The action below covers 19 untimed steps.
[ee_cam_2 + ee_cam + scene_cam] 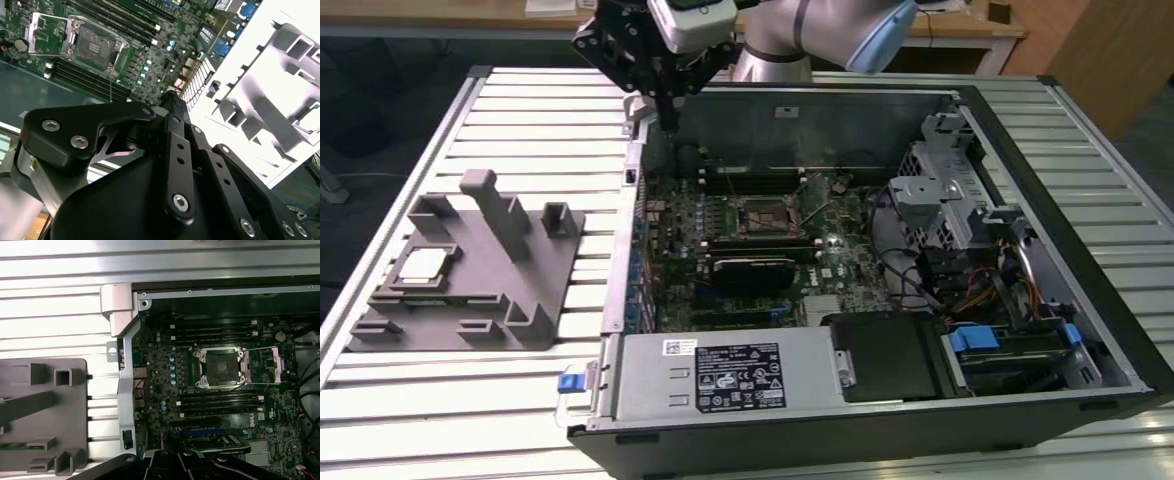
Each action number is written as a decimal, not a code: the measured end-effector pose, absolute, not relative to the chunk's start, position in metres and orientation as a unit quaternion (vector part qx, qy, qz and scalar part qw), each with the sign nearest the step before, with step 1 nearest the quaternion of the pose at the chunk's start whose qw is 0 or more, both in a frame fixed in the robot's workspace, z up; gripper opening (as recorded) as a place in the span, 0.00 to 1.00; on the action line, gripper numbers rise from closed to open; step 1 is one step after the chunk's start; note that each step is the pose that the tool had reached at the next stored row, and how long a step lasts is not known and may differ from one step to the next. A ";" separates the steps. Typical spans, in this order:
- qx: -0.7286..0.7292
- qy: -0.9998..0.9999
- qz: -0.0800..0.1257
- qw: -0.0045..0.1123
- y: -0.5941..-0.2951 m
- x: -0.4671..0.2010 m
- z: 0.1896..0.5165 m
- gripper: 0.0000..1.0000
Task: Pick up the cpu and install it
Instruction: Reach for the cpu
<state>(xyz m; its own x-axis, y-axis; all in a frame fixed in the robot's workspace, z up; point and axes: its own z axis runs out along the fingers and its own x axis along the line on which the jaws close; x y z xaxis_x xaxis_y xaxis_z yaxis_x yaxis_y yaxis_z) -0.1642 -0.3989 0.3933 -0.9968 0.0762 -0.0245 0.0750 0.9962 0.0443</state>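
Exterior view's left: the grey fixture (494, 290), matte moulded plastic with upright posts and slots, sits on the ribbed metal worktop (534, 130). The cpu (424, 263) lies flat in a pocket of the fixture, a small square with a silvery top and a pale rim, untouched. Next along, the gripper (670, 125) hangs over the back corner of the open computer case (1107, 330), well apart from the cpu. The black fingers (172, 107) are pressed together with nothing between them.

I judge the pick is not yet begun. To do it well I'd open wide, come straight down clear of the posts, take the chip by opposite edges and keep it level.

Middle: the socket (765, 213) on the green board has its metal frame open, dark square inside. Exterior view's right: a perforated steel drive cage (947, 200) and tangled cables.
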 end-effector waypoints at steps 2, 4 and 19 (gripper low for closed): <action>0.038 0.999 0.022 0.013 -0.399 -0.167 0.393 0.11; 0.038 0.999 0.022 0.013 -0.399 -0.169 0.393 0.11; 0.038 0.999 0.022 0.013 -0.399 -0.193 0.393 0.11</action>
